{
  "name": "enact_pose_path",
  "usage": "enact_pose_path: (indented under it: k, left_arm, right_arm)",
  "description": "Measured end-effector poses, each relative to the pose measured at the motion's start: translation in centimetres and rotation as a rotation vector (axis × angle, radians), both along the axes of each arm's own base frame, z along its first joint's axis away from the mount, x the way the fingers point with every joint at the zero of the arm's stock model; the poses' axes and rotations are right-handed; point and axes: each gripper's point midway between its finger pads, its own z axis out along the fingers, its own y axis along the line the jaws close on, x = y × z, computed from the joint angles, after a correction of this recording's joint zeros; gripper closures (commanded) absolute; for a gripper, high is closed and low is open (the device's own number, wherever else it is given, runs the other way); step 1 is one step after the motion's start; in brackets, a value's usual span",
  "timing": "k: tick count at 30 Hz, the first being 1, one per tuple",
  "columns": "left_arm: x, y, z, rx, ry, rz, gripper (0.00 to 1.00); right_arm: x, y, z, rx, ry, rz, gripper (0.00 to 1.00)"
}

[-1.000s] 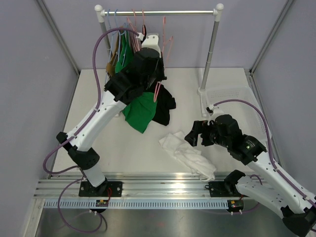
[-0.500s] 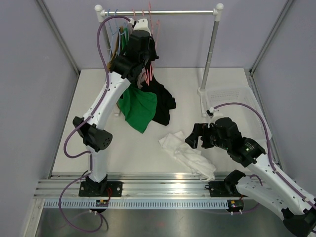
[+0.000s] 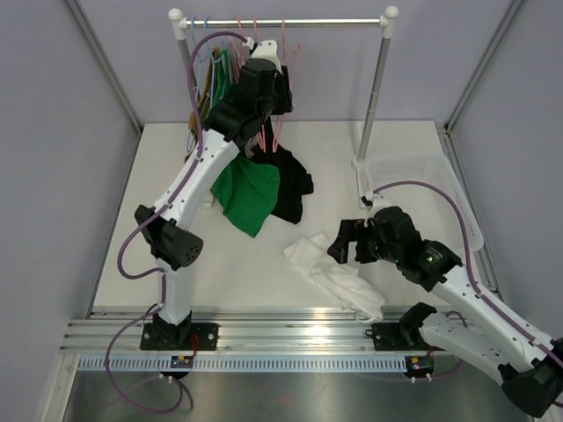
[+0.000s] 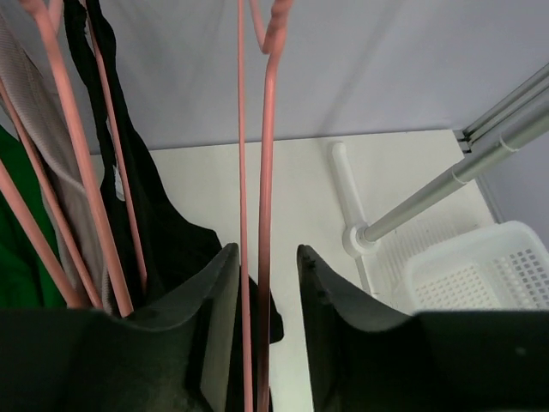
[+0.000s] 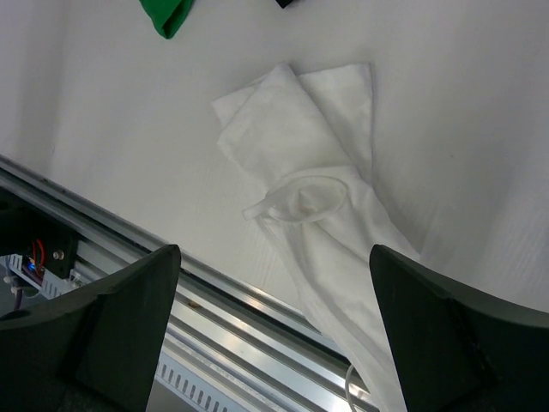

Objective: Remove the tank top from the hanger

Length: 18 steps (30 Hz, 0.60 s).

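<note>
The left gripper's smooth dark fingers stand slightly parted around a thin pink wire hanger, possibly not touching it. The right gripper, spread wide, hovers over a soft, crumpled white tank top.

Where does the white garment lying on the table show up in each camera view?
Top external: the white garment lies on the table, front centre, near the rail.
Left wrist: not in it.
Right wrist: middle of the frame, running toward the lower right.
Shared landmark: the green cloth on the table beyond it, which is at the top edge of the right wrist view.
</note>
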Motion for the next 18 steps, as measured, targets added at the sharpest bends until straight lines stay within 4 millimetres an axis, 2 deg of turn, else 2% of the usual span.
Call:
enact_pose_path:
  k: [1,2,3,5,7,10,13,18]
  left_arm:
    - [-0.4,-0.1,0.1,0.003,0.001,-0.005,0.54]
    - [-0.9,-0.1,0.3,0.004,0.002,-0.011,0.37]
    - [-1.4,-0.2,0.6,0.006,0.000,-0.019,0.02]
    - [-2.8,-0.4,1.8,-0.004,-0.008,-0.035,0.01]
    - [-4.7,-0.2,3.8,-0.022,-0.033,-0.050,0.01]
    - [-8.4,1.3,7.0,-0.046,-0.064,-0.059,0.01]
    - [-12.3,4.6,10.2,-0.082,-0.109,-0.034,0.01]
    - [-19.5,11.3,12.2,-0.127,-0.162,0.024,0.01]
  right_arm:
    - [0.1,0.0,-0.4,-0.012,0.013,-0.001,0.01]
    - [0.3,0.1,-0.8,-0.025,0.026,-0.006,0.01]
    - [0.4,0.1,-1.2,-0.037,0.038,-0.008,0.01]
    - [0.6,0.1,-2.4,-0.066,0.076,-0.016,0.00]
    - [0.8,0.3,-3.5,-0.097,0.115,-0.020,0.01]
    - [1.1,0.5,-5.2,-0.165,0.159,-0.037,0.01]
    - [0.8,1.0,-6.7,-0.221,0.194,-0.025,0.00]
    - [-0.2,1.9,-9.7,-0.330,0.247,0.002,0.01]
